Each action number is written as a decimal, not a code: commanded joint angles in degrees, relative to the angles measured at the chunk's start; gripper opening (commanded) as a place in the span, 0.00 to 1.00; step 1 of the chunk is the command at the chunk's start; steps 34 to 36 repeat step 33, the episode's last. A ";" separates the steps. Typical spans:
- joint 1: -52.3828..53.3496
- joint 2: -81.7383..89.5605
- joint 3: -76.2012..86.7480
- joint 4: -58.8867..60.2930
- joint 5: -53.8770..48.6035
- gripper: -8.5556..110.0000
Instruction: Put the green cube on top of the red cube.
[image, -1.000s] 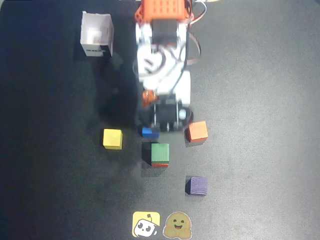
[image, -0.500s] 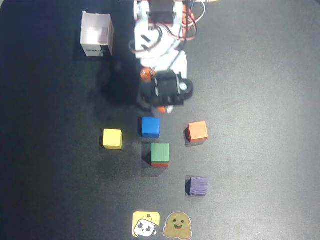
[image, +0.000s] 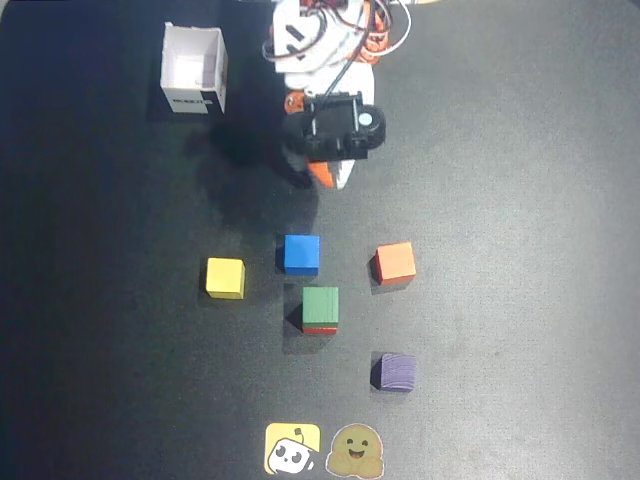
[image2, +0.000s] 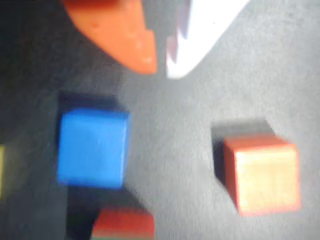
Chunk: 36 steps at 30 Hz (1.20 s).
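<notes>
The green cube (image: 320, 302) sits on top of the red cube (image: 320, 328), of which only a thin red strip shows in the overhead view. In the wrist view the red cube's side (image2: 123, 221) shows at the bottom edge, with a sliver of green under it. My gripper (image: 331, 180) is drawn back near the arm's base, well above the stack in the overhead view. Its orange finger (image2: 127, 40) and white finger (image2: 200, 35) stand almost together with nothing between them (image2: 161, 70).
A blue cube (image: 300, 254) (image2: 92, 149), a lighter orange cube (image: 395, 262) (image2: 262, 172), a yellow cube (image: 225, 277) and a purple cube (image: 396, 371) lie around the stack. A white open box (image: 195, 68) stands at the back left. Two stickers (image: 320, 450) lie at the front edge.
</notes>
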 joint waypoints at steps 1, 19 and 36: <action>0.26 1.23 0.79 -1.32 1.05 0.07; 0.79 1.23 0.88 9.14 5.36 0.07; 0.62 1.32 0.88 9.14 5.27 0.08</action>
